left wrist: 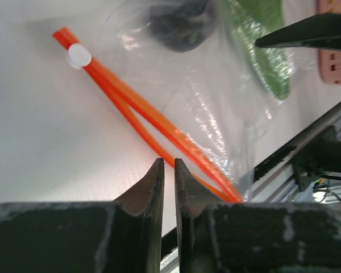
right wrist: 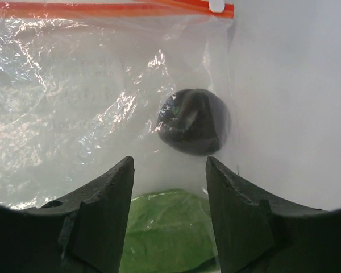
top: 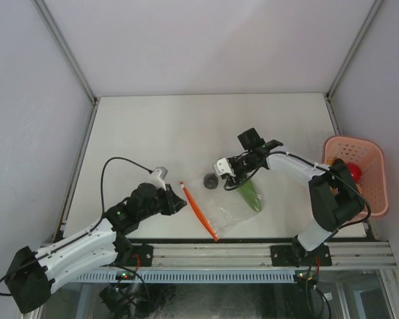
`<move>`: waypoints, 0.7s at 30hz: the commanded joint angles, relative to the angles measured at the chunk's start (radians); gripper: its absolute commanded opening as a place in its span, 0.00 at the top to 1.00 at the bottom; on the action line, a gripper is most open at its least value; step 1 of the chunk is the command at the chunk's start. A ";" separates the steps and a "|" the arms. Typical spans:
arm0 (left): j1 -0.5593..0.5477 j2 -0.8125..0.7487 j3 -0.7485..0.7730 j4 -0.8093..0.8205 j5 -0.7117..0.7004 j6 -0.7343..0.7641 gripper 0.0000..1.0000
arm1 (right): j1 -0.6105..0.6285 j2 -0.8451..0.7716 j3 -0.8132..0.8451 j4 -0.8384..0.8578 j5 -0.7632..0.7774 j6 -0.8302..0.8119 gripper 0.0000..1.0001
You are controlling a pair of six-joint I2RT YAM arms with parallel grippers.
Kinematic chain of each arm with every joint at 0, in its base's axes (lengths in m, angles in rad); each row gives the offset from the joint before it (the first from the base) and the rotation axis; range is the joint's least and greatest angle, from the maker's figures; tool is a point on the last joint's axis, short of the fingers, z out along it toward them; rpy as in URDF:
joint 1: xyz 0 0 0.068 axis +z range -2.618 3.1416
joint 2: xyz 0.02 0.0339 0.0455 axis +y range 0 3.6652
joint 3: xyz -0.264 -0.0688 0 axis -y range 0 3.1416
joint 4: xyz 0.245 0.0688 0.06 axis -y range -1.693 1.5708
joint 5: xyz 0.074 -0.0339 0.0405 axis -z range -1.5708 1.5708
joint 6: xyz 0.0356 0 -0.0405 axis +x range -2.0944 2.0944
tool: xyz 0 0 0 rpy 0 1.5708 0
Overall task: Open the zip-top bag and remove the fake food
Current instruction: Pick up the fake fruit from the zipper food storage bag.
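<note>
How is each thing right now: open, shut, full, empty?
Bag: lying flat, zip parted.
Green food: inside the bag.
Dark food: looks inside the bag.
Basket: upright, holds red food.
Left gripper: nearly shut, empty.
Right gripper: open, empty.

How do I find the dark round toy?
On the white table, find the clear zip-top bag with the orange strip. The dark round toy sits inside, at its far edge, beside the long green one; it alone is nearly black.

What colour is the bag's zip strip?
Red-orange; the strip shows best in the left wrist view.
</note>
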 commanded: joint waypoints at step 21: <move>-0.080 0.481 0.025 0.428 -0.015 0.059 0.74 | 0.136 0.146 0.050 0.069 0.195 -0.242 0.42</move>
